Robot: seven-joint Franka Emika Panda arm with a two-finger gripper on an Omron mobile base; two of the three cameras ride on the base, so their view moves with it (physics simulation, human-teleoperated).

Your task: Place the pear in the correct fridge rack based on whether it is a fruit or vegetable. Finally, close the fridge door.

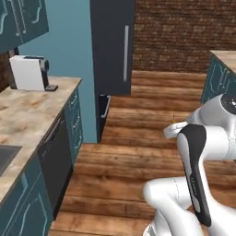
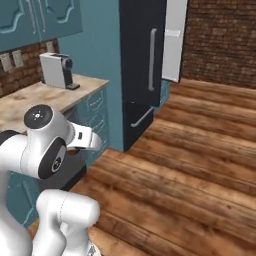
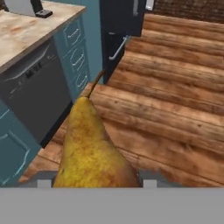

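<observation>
In the hand view, the pear is a golden-brown fruit with a thin stem, and it rises between my fingertips. My gripper is shut on it, held above the wooden floor beside the lower cabinets. The dark fridge stands ahead past the end of the counter, its long handle facing me. Its front door looks open from here. The fridge rack is hidden from view.
A stone counter runs along the left with a white coffee machine, a sink and a dark dishwasher below. A light-grey panel is the inner side of the fridge's other open door. A teal island is at the right. Open wooden floor lies ahead.
</observation>
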